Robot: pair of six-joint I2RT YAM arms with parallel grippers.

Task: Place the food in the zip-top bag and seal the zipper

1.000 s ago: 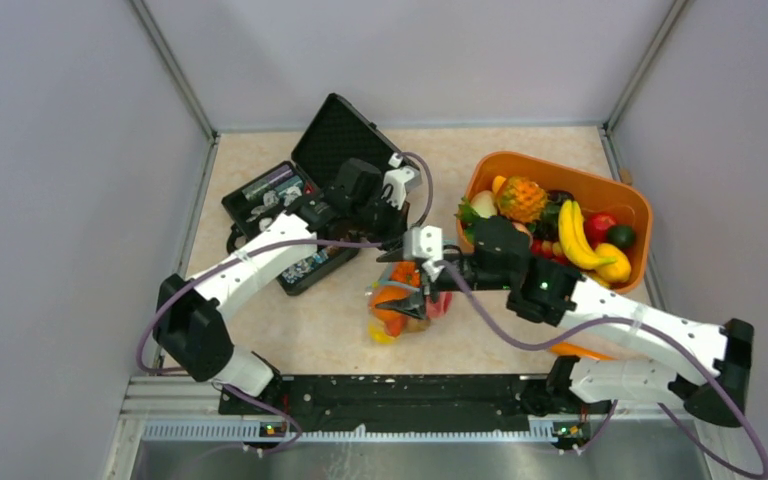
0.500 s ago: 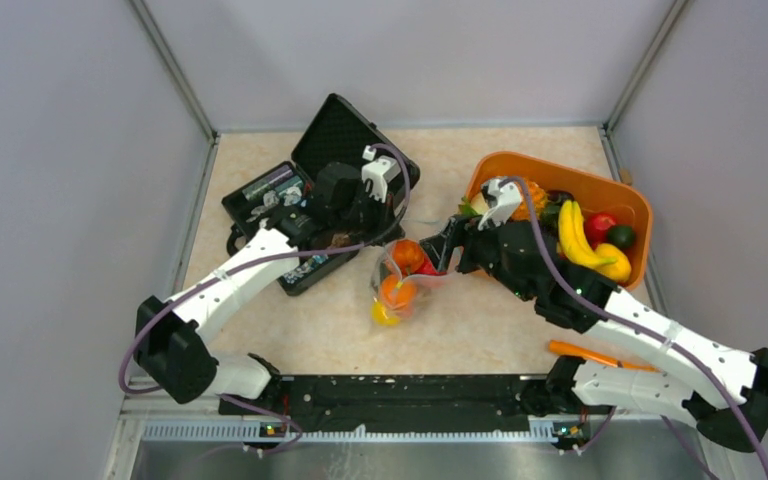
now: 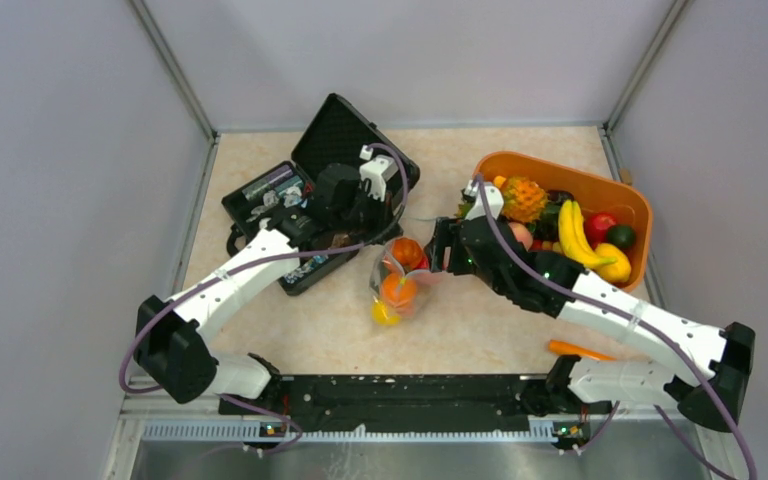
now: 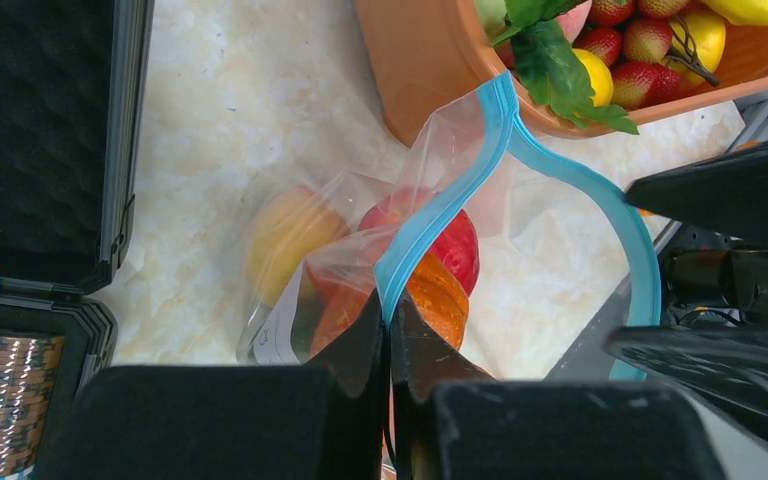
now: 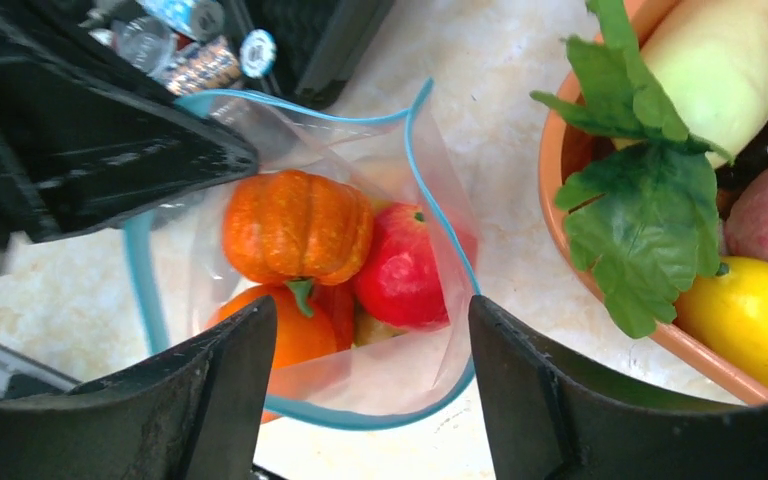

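Lowered toward the zip-top bag (image 5: 400,385), right pincer (image 5: 370,310) hovers just above its mouth, jaws apart, empty; left pincer (image 4: 388,320) clamps the zipper (image 4: 435,200) on the opposite lip.

**Bag between case and basket**

In the top view the zip-top bag (image 3: 400,290) lies at centre frame, food (image 3: 406,254) inside it. The open case (image 3: 338,135) sits upper left of it, the filled basket (image 3: 560,168) upper right, a stick (image 3: 580,350) at lower right.
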